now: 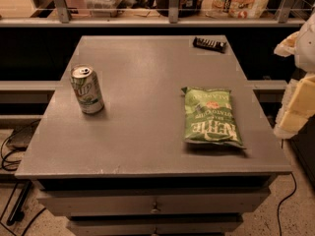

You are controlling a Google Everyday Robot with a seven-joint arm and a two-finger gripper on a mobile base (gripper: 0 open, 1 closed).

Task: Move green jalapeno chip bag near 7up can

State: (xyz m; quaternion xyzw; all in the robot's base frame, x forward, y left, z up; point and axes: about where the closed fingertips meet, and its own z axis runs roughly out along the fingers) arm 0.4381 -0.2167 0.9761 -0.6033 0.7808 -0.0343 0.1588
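The table (pixel 142 146) has a flat grey top, and under its front edge is a drawer (pixel 98 203) with a small knob. Behind the table a shelf (pixel 147 21) with a rail carries several packages that are unclear. The floor is speckled, and dark cables (pixel 10 156) lie on it at the left.

On the top I count three things: one can (pixel 87 89), one bag (pixel 211 116) and one black snack bar. The can stands upright on the left part. The bag lies flat on the right part, well apart from the can. The snack bar lies at the back right corner.

The gripper (pixel 298 104) is at the right edge of the view, beside the table and apart from the bag. It stands wide open.
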